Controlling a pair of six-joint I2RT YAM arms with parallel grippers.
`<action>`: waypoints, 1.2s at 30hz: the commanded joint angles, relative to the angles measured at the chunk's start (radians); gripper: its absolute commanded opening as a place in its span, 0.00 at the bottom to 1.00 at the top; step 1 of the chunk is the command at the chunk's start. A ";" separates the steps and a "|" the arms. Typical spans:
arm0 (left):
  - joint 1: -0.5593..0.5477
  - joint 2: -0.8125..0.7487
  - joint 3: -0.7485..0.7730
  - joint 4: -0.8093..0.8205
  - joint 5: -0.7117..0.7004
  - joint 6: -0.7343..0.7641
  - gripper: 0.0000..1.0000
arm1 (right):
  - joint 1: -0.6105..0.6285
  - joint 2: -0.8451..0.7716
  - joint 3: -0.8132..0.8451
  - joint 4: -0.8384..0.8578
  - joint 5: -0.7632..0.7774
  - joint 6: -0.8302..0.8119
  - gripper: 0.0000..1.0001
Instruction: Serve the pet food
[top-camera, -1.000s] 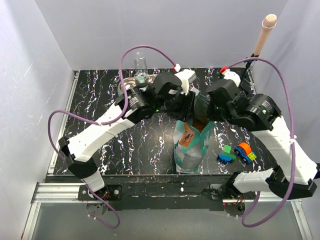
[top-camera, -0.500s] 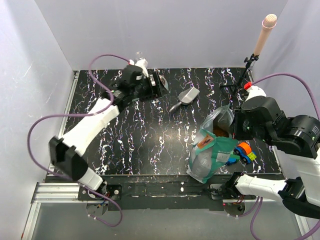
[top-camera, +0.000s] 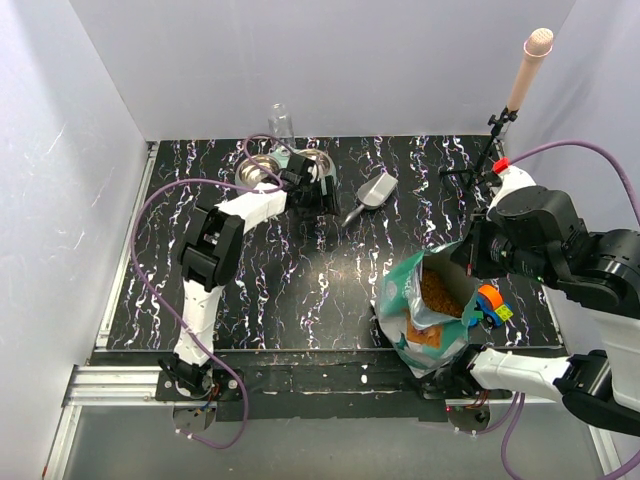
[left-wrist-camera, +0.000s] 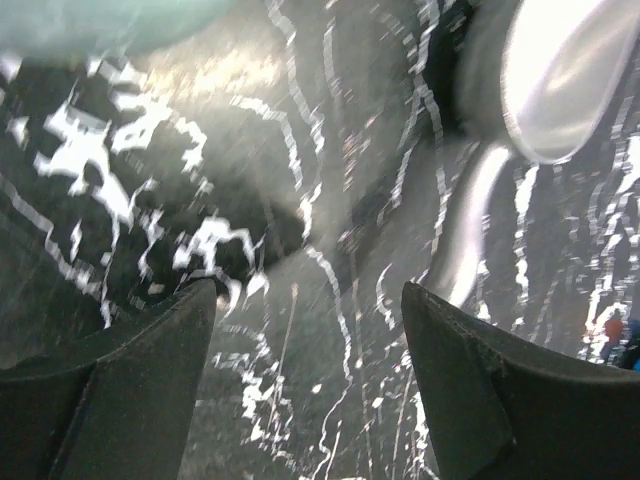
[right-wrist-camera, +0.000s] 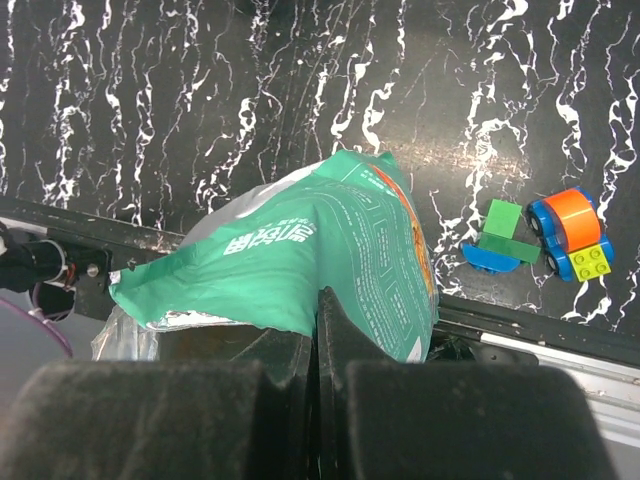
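Pet food (top-camera: 437, 291) is inside the bag (top-camera: 428, 330): a loose brown granular heap of small pellets, seen through the open mouth from the top camera. We see none on the table (top-camera: 300, 270). The bag is teal and white with an orange patch on its front. It stands at the near edge of the table, right of centre, with the mouth facing up. Right gripper (top-camera: 466, 262) is pinched on the far-right rim of the mouth. On the right wrist camera its fingers (right-wrist-camera: 285, 365) are pressed together with the bag's (right-wrist-camera: 300, 250) teal edge between them, and the bag's outer face hides the kibble there. A toy car (top-camera: 490, 303) sits just right of the bag, and the wrist view shows it (right-wrist-camera: 572, 230) beside a green-and-blue block (right-wrist-camera: 500, 238). Left gripper (top-camera: 322, 190) is at the back of the table, between the bowl (top-camera: 262, 168) and the scoop (top-camera: 375, 192). Its fingers are spread with nothing between them, only tabletop showing in the gap (left-wrist-camera: 308, 290). The left wrist view is blurred. The scoop (left-wrist-camera: 560, 70) is at its upper right, handle pointing down toward the right finger (left-wrist-camera: 470, 360) and clear of it. The scoop lies well apart from the bag.
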 joint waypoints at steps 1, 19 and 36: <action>0.009 0.049 0.058 0.174 0.086 0.013 0.74 | 0.000 0.007 0.195 0.073 0.025 0.031 0.01; -0.122 0.149 0.084 0.303 -0.002 -0.047 0.52 | 0.000 0.057 0.235 0.070 0.120 0.002 0.01; -0.128 -0.182 -0.037 -0.030 -0.137 0.120 0.00 | -0.216 0.232 0.236 0.092 0.123 -0.156 0.01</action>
